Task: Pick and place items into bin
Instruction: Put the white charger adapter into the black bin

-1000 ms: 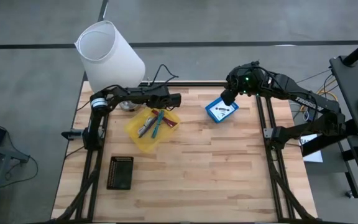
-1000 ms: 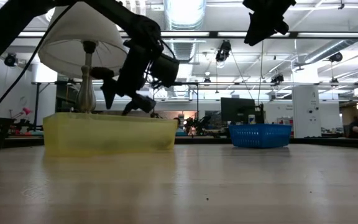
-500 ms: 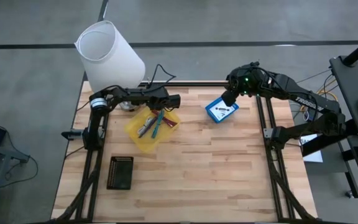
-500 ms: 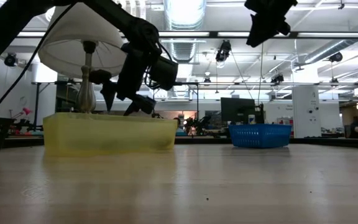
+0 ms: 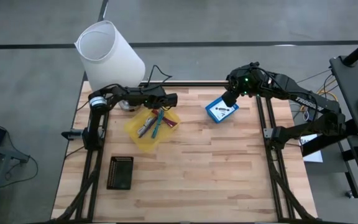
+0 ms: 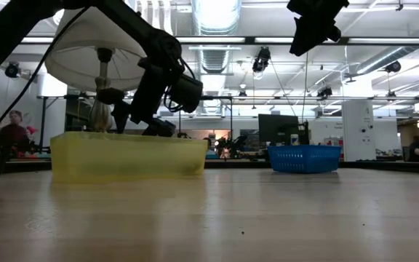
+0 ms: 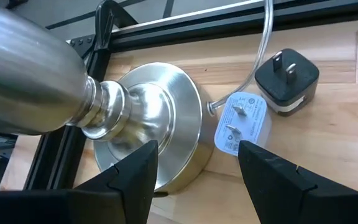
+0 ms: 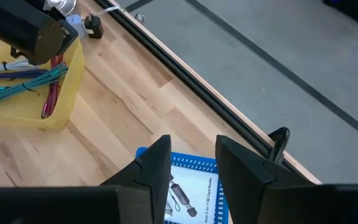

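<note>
A butcher-block wooden desk stands on a grey concrete floor. Beyond it, an open industrial ceiling carries ducts and strip lights, with a white cabinet far right.

The high view looks straight down on the yellow bin; the low view faces it level from the surface. Wrist views sit close (the right shares it); the left faces the lamp base.

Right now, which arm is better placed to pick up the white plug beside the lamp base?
Left, likely. Its open pincer faces the white plug beside the lamp base; the right pincer hangs open over the blue basket, far across the table.
</note>
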`<action>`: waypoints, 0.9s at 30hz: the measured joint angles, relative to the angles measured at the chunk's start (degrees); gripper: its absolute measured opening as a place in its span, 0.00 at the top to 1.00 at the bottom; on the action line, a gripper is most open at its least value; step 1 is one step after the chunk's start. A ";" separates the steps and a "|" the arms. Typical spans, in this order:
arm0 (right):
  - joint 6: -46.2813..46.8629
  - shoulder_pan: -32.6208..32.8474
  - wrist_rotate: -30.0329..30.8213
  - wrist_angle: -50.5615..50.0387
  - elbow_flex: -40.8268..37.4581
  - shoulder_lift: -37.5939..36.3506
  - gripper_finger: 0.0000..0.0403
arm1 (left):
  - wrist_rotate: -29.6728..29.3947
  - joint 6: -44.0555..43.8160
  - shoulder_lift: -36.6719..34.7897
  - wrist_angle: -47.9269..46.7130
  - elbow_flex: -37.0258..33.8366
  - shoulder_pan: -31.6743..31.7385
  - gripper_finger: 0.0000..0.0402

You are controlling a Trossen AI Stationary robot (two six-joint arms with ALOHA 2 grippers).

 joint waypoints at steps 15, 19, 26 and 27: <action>0.00 -0.01 0.02 -0.10 0.02 -0.02 0.73 | 1.04 5.64 -0.26 9.88 -2.12 1.45 0.48; 0.00 0.00 0.02 -0.22 0.02 -0.02 0.74 | 1.20 7.08 -0.26 9.99 -2.11 1.45 0.48; -0.20 0.00 0.04 -0.99 0.02 -0.02 0.74 | 4.34 10.12 -0.55 10.01 -2.16 1.23 0.48; -0.20 0.00 0.04 -1.04 0.02 -0.02 0.74 | 5.27 10.12 -0.76 10.04 -2.21 1.11 0.48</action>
